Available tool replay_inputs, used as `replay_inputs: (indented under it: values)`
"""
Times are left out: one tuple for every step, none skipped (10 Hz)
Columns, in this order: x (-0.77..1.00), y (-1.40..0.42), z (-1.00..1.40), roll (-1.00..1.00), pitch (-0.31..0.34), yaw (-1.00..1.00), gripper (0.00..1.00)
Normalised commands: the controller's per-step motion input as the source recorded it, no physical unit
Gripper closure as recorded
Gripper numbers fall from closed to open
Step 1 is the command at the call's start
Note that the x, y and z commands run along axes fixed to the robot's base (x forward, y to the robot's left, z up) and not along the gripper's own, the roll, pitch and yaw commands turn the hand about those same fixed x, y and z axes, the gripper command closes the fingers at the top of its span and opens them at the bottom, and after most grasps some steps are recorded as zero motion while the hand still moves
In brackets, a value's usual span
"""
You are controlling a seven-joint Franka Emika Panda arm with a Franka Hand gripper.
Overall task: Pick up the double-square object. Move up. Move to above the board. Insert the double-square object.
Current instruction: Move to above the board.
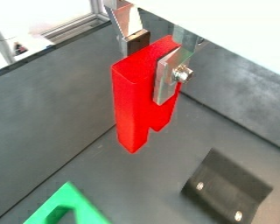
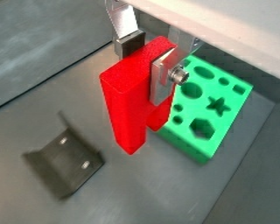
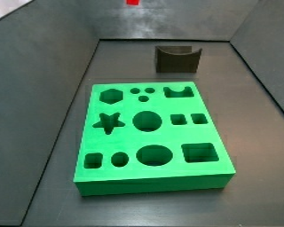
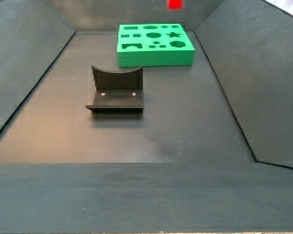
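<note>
The double-square object is bright red and tall, and hangs upright between my fingers in both wrist views. My gripper is shut on its upper end, one silver finger plate on each side, and it also shows in a wrist view. The piece is high above the floor. In both side views only its red tip shows at the frame's top edge. The green board with shaped holes lies flat on the floor. The piece is beside it, not over it.
The dark fixture stands on the floor beyond the board's end, also seen in a side view and in both wrist views. Sloped dark walls enclose the floor.
</note>
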Motion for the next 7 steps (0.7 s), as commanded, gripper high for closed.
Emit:
replay_inputs:
  values:
    - [0.03, -1.0, 0.2, 0.0, 0.032, 0.01, 1.0]
    - [0.03, -1.0, 0.21, -0.02, 0.035, 0.01, 1.0]
    - [0.04, -1.0, 0.21, 0.0, 0.043, 0.01, 1.0]
    - [0.04, -1.0, 0.22, 0.0, 0.057, 0.01, 1.0]
    - [0.07, -1.0, 0.22, 0.0, 0.075, 0.0, 1.0]
    - [0.08, -1.0, 0.22, 0.0, 0.086, 0.01, 1.0]
    - [0.09, -0.63, 0.14, 0.01, 0.107, 0.01, 1.0]
